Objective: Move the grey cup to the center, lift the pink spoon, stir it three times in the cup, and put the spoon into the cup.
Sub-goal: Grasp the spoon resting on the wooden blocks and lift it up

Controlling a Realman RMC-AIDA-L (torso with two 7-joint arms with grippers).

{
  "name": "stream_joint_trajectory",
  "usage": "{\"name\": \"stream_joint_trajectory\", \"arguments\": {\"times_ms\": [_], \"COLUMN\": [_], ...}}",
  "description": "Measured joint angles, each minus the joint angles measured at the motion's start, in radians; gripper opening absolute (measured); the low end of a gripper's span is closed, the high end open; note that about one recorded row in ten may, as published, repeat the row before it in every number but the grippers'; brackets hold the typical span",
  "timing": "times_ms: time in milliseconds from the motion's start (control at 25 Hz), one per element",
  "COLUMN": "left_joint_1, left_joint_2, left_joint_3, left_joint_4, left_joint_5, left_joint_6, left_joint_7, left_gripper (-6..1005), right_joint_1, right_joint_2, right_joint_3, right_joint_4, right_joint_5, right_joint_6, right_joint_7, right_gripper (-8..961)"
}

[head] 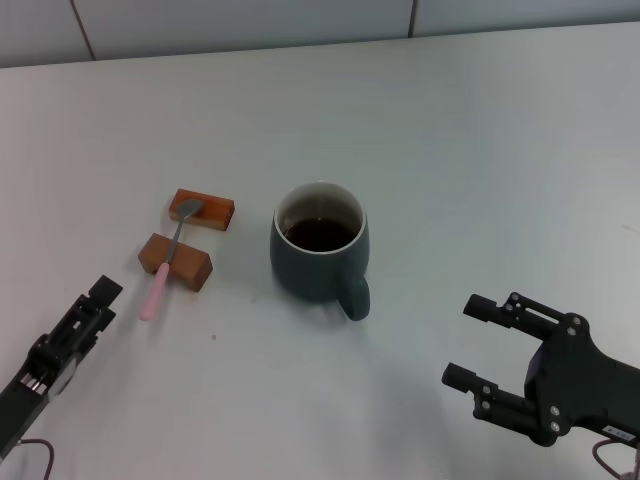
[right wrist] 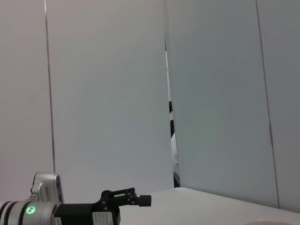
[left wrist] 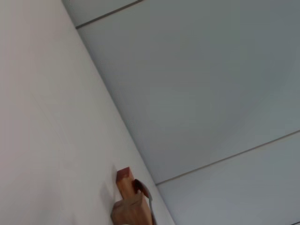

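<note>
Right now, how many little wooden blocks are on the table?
2. The far wooden block sits under the pink spoon bowl; the near wooden block props its neck. Both lie left of the grey cup. None seems hidden.

bare table [head: 480,160], wooden blocks [head: 176,260] under spoon [head: 160,285]

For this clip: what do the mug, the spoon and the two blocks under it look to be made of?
The grey cup: probably glazed ceramic, with a smooth slate-grey wall, pale rim and thick loop handle. The pink spoon: likely a matte pink plastic or coated handle, with a dull grey metal neck and bowl. The brown blocks: seemingly wood, orange-brown with square-cut edges; no grain can be made out.
</note>
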Motion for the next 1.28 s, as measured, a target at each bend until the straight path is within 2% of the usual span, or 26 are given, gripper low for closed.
{"name": "stream_joint_trajectory", "arguments": {"times_ms": [1280], "left_joint_1": [-0.055], "left_joint_2": [0.0], "left_joint_3": [0.076], "left_joint_4": [0.021], "left_joint_5": [0.002], "left_joint_6": [-0.082], "left_joint_7": [-0.078], "left_gripper": [852], "right_joint_1": [-0.004], "right_joint_2": [0.0], "right_joint_3": [-0.001], "right_joint_4": [0.006], "right_joint_5": [0.001], "right_joint_6": [0.02], "right_joint_7": [0.001], "right_gripper": [714]}}
